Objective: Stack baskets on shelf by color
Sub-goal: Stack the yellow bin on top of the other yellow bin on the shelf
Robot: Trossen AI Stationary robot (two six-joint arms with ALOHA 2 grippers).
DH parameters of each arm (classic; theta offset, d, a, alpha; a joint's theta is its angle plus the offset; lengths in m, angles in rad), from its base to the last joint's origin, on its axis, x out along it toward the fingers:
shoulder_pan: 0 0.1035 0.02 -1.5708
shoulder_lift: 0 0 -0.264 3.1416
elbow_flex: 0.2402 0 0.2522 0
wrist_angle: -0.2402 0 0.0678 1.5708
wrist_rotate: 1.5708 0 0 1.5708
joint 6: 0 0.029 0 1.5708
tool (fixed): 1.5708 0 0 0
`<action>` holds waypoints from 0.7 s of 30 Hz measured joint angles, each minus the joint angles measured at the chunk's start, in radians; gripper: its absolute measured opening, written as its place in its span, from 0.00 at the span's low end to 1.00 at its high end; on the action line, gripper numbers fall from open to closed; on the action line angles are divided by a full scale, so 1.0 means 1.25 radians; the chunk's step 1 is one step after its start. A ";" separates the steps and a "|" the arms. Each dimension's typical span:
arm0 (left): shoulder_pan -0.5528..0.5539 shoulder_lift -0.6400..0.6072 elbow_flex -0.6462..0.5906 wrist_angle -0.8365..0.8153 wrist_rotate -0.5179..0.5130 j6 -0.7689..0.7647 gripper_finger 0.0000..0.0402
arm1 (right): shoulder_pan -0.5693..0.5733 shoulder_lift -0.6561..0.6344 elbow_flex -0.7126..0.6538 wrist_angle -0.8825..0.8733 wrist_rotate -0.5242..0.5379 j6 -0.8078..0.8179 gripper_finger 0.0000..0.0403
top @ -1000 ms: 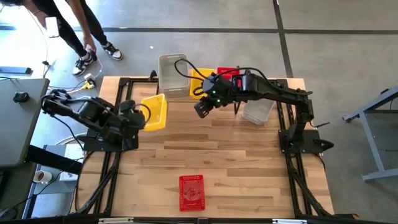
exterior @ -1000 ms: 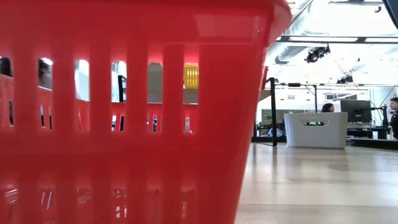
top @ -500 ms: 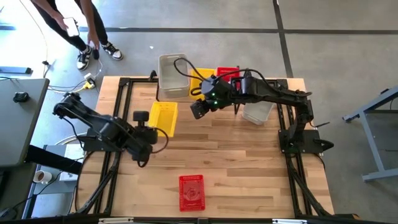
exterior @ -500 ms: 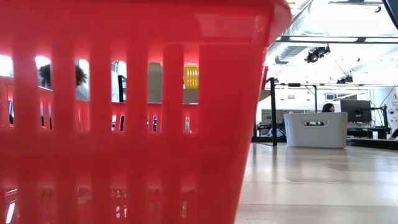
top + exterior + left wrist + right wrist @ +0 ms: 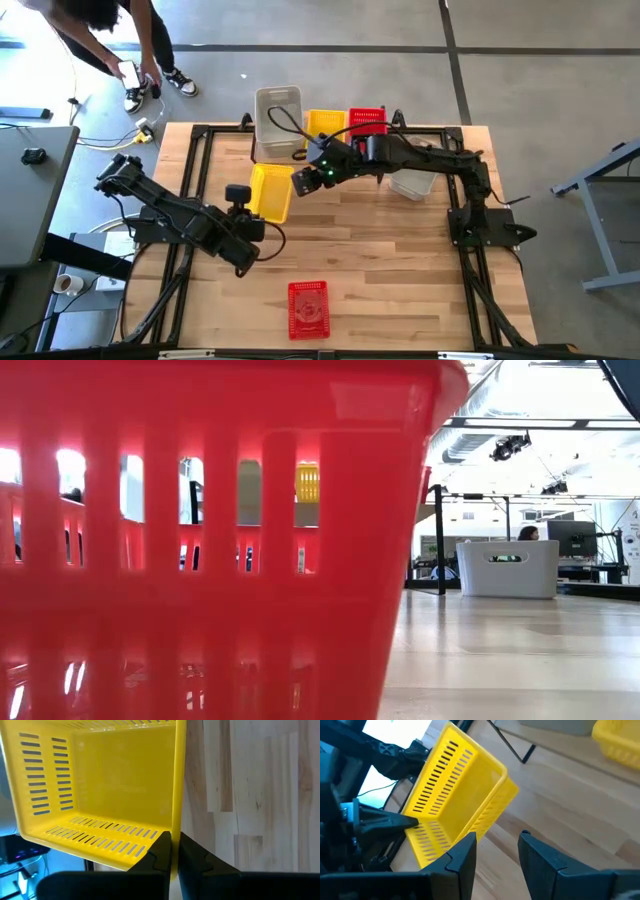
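A yellow basket (image 5: 271, 190) hangs tilted over the table's left middle, with my left gripper (image 5: 250, 206) shut on it. My right gripper (image 5: 303, 181) stands open just right of it, fingers pointing at the basket (image 5: 455, 805) without touching it. On the shelf (image 5: 340, 138) at the far edge stand a grey basket (image 5: 278, 120), a yellow one (image 5: 323, 124) and a red one (image 5: 367, 118). Another grey basket (image 5: 412, 183) rests on the table beside the shelf. A red basket (image 5: 308, 308) stands on its bottom near the front edge. My left gripper pinches one side wall (image 5: 175, 832) of the yellow basket, near a corner, one finger inside the basket and one outside. The fingers slant down from the table's left. The basket hangs tilted, its opening turned toward my left wrist, clear of the table as far as shows.
The red basket (image 5: 200, 540) fills most of the low view. A person (image 5: 100, 30) bends over on the floor beyond the table's far left corner. Bare wood lies between the near red basket and the arms.
My left gripper has carried the yellow basket toward the table's right and near edges, sinking a little and rolling, so the basket has turned about. My right gripper has moved toward the table's left, closer to the yellow basket, and has stayed open.
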 joint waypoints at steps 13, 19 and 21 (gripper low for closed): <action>-0.001 0.012 0.000 0.003 -0.012 0.010 0.01 | 0.003 0.056 0.000 0.078 -0.036 0.054 0.32; -0.001 0.012 0.000 0.006 -0.013 0.038 0.01 | 0.002 0.071 0.000 0.090 -0.037 0.059 0.32; -0.001 0.012 0.000 0.006 -0.021 0.039 0.01 | -0.002 0.079 0.000 0.089 -0.038 0.067 0.32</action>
